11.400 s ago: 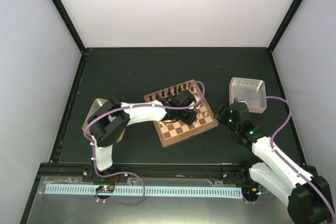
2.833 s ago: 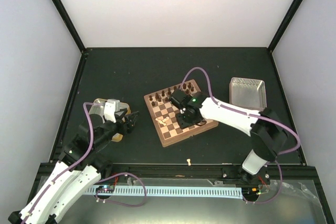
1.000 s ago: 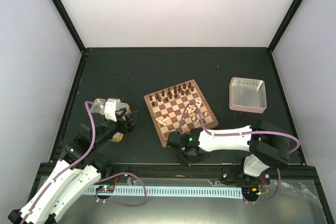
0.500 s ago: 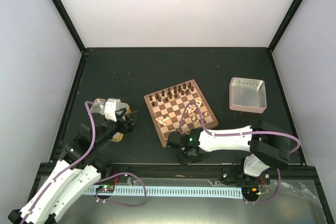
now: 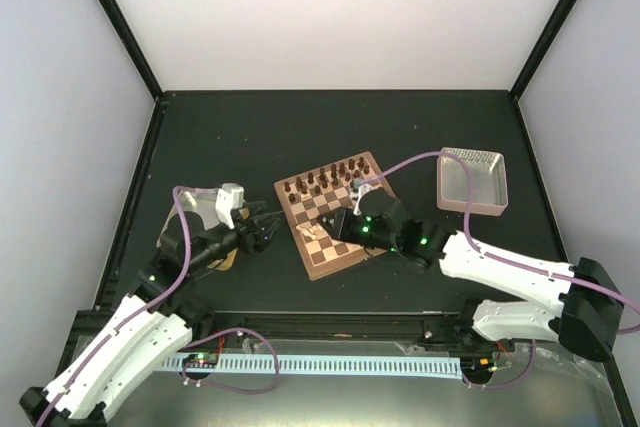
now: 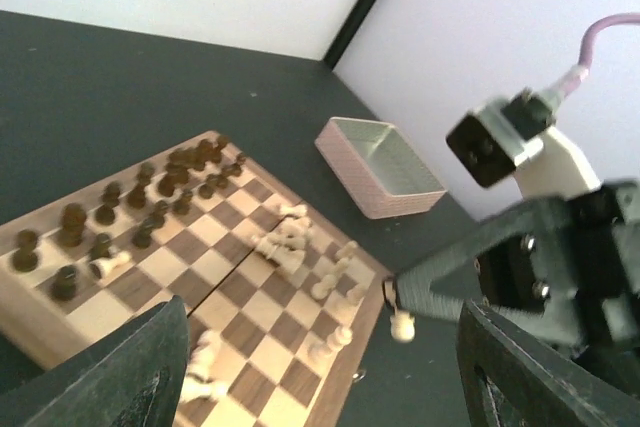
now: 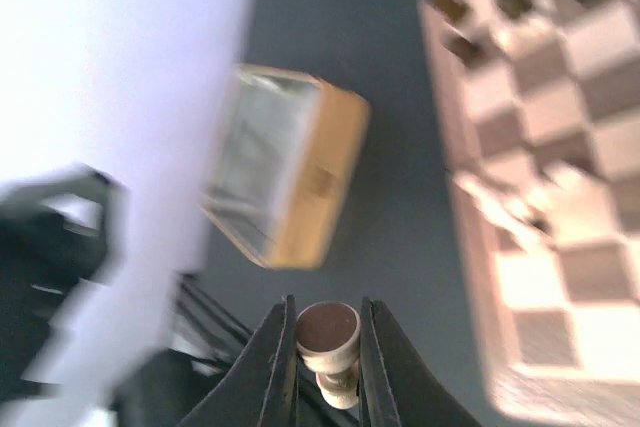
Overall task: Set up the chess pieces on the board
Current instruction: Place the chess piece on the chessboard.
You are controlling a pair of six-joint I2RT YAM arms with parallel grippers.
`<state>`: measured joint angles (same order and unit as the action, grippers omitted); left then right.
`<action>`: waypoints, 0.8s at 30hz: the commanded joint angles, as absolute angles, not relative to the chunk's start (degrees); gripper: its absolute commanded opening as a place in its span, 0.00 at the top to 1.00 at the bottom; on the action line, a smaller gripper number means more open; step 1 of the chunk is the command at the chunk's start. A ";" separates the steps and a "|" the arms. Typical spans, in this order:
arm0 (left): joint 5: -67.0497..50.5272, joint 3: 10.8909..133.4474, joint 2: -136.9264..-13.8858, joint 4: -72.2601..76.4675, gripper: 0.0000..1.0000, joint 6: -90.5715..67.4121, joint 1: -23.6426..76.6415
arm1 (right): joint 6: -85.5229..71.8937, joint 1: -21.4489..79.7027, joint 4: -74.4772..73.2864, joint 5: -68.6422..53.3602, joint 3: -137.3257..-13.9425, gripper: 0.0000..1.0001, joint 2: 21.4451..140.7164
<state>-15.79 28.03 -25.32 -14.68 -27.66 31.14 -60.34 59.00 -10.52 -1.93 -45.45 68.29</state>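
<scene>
Carrying one cream piece (image 7: 328,345) pinched between narrow jaws, the right gripper (image 5: 338,229) hangs over the near-left part of the board (image 5: 330,265). The hold is on a small round body, so a jolt could twist it loose. I cannot tell whether it hangs upright, and a piece set down tilted would likely topple.

Just left of the board, the left gripper (image 5: 262,232) waits with jaws wide and nothing in them. It is near enough that a leftward swing by the right arm might clip it.

Near the left edge of the board, fallen pieces (image 6: 285,245) lie in a loose cluster. A low pass could roll them over the board's edge, which has no lip.

Along the far rows stand the dark men (image 5: 325,179), close together and easy to knock.

Bare table shows in front of the board and beyond it. A tray (image 5: 472,179) sits well apart to the right.
</scene>
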 commanded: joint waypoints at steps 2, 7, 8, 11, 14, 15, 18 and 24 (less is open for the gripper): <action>-22.52 24.11 -28.08 4.48 0.26 -31.08 31.94 | -78.29 57.57 14.79 -2.14 -42.18 0.92 66.51; -22.22 22.06 -31.97 14.62 0.27 -33.77 33.72 | -88.78 57.48 21.31 -2.19 -41.70 0.95 67.05; -22.01 21.94 -32.96 16.08 0.28 -34.75 34.09 | -90.21 57.47 21.85 -2.36 -41.64 0.95 67.21; -22.13 22.15 -36.08 19.71 0.35 -35.83 35.28 | -94.50 57.48 24.46 -2.65 -40.44 0.96 67.41; -22.68 22.41 -38.41 23.00 0.43 -36.03 36.57 | -95.34 57.37 26.48 -3.40 -39.45 0.96 67.37; -22.65 22.34 -38.87 24.03 0.44 -36.01 36.90 | -95.31 57.35 26.34 -3.40 -39.32 0.96 67.16; -22.88 22.32 -39.82 26.27 0.49 -35.61 37.99 | -95.28 57.23 25.48 -2.89 -38.95 0.95 66.27; -22.99 23.21 -41.40 26.49 0.68 -34.68 39.14 | -95.48 56.83 24.99 -3.43 -38.78 0.95 65.62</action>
<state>-21.85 21.85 -40.42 22.83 -35.64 38.44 -94.26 57.34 23.09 -3.22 -39.38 66.94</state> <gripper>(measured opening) 0.365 0.128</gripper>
